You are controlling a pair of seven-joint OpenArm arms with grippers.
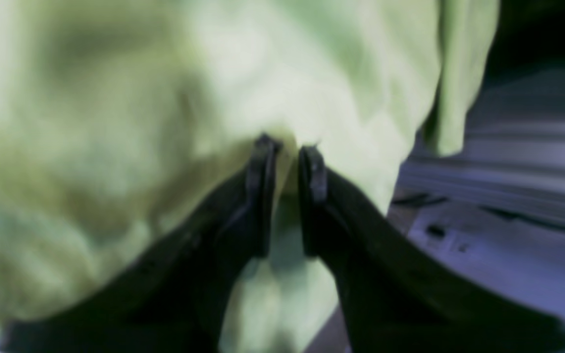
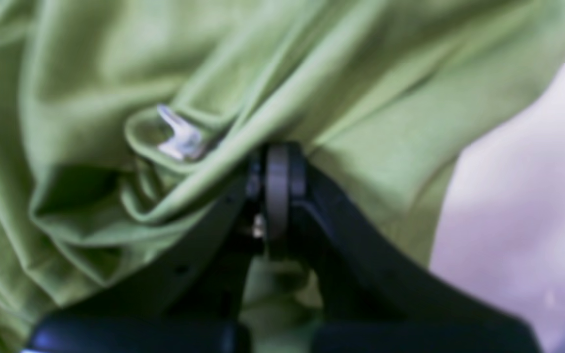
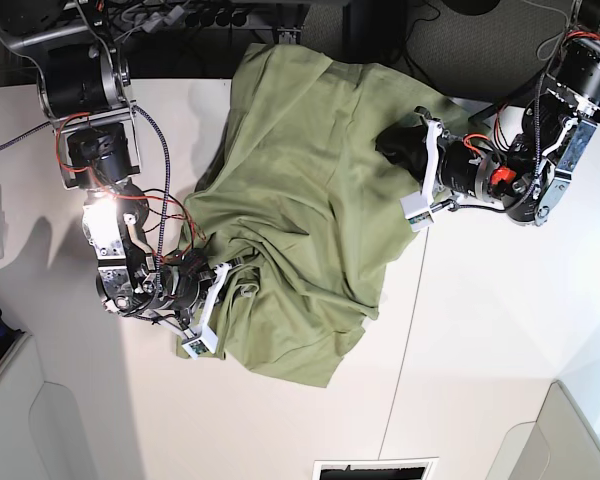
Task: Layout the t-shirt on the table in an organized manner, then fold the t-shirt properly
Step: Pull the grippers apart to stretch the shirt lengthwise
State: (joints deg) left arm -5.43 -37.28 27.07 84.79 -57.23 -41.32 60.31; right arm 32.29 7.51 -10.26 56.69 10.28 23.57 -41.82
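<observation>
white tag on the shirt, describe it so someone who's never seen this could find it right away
Start at the table and the crumpled t-shirt lying on it. Go to the bunched folds by the right claw, which is shut on the cloth. The white tag sits in a curled hem just beside that claw, the only pale scrap on otherwise plain green fabric.

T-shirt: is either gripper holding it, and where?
The right gripper is shut on a fold of the t-shirt near its white tag. The left gripper's hold cannot be told.

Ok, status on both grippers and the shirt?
Right gripper shut on olive-green cotton t-shirt. Left gripper slightly parted at the cloth, hold cannot be told. Shirt bunched on white table.
</observation>
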